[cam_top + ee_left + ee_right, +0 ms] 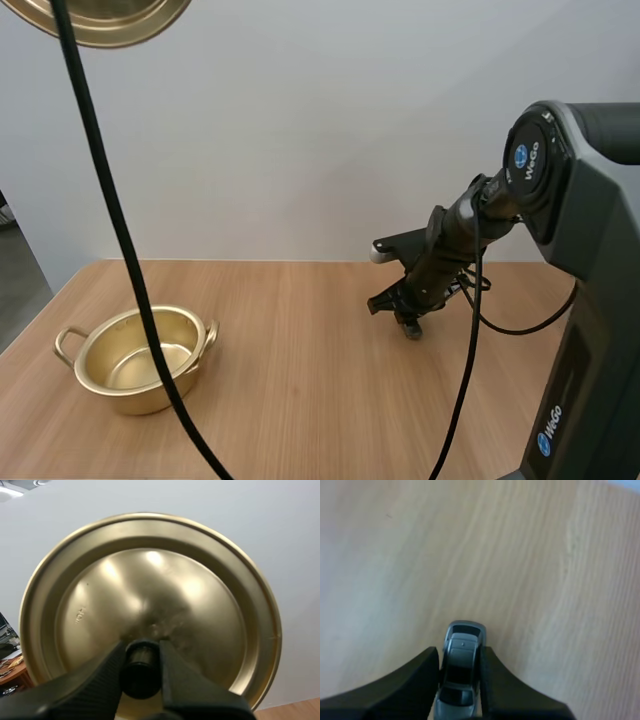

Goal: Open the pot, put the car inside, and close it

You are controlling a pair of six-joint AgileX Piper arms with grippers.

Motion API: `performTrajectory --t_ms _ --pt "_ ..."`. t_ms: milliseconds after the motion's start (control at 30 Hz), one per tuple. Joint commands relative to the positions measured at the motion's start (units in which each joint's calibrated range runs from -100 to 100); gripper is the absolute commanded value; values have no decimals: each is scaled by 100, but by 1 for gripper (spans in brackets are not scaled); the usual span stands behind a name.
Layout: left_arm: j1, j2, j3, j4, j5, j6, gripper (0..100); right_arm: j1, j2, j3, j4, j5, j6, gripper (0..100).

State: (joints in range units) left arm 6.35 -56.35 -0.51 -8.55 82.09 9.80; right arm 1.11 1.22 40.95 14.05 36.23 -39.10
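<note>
Found right end effector (461, 662) clenched on the car (463, 642), pinching it at both sides, one end poking out past the tips. Saw it low over the bare worktop (300, 390) in the high view; could not tell touching or just above. Placed it well apart from the pot (135, 360), off to the right.

Found left end effector (141, 652) grasping the lid (150, 580) by its black knob (140, 672), raised high over the pot's side of the worktop. Noted pot open, upright, nothing inside.

Judged step in hand: carrying car across to pot. Lid off; car not yet in; closing not yet done.

Flagged risks:
- Narrow pinch on smooth car sides. Could slip or pivot out on a fast swing.
- Release from too high. Could bounce car off the rim, or shove the light pot.
- Lid held at the knob alone. Could tilt and land skewed on the rim at closing.
- Both arms converging over the pot. Could clash unless taken in turn.
</note>
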Motion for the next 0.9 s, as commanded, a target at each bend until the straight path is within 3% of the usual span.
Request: performTrajectory --t_ms 0,100,167,400,533,867 --pt "2 -13 -44 -96 -13 -1 0 269 -468 -126 1365 343 -1091 0" --pt "2 -26 -176 -280 -13 -11 0 790 -939 -390 2562 1104 -1992 0" --pt "2 -77 -243 -381 -50 -23 0 1266 -1137 -620 3038 1469 -2270 0" --pt "2 -297 -276 -450 -872 -38 0 2759 -920 -1408 3022 1500 -2284 0" --pt "104 -325 -294 -345 -630 -19 0 3117 -548 -1560 2813 1237 -2362 0" --pt "479 -348 -294 -612 -591 -19 0 3314 176 -1575 3083 863 -3289 0"
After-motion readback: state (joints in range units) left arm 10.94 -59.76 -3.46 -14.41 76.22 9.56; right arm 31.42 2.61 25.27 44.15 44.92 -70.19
